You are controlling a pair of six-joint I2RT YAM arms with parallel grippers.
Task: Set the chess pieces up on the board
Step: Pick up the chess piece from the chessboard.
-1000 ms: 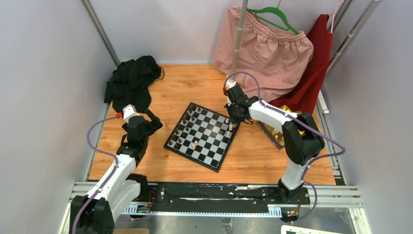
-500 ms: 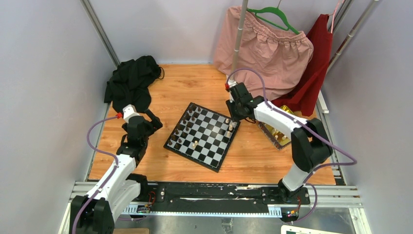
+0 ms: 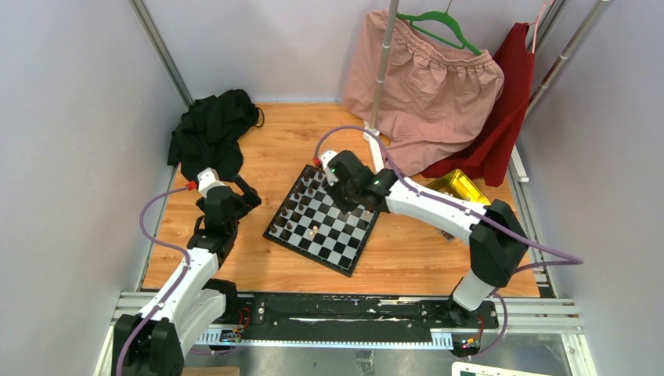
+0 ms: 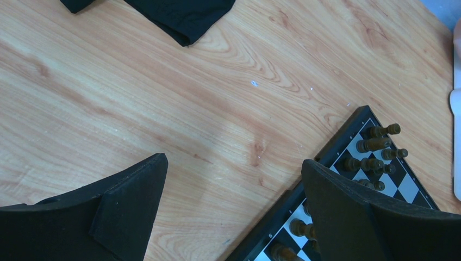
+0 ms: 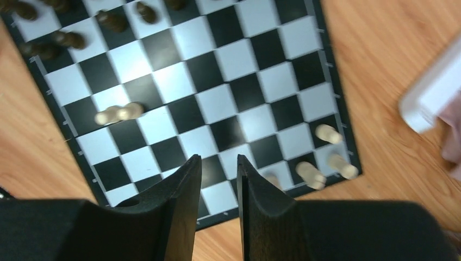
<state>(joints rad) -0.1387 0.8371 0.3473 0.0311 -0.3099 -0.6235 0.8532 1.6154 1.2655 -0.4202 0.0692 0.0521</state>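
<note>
Hovering over the board (image 5: 228, 103), the right fingers (image 5: 191, 174) stand slightly parted and empty; the toppled pale piece (image 5: 118, 113) lies ahead-left of them, long axis along their closing line, nearer this arm.

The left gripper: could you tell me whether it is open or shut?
Open: the left gripper shows its fingers far apart, nothing held between them.

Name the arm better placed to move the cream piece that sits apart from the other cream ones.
Probably right. The right gripper hangs open and empty above the board, with the lone cream piece in its wrist view. The left gripper, also open, sits over the table beside the board.
</note>
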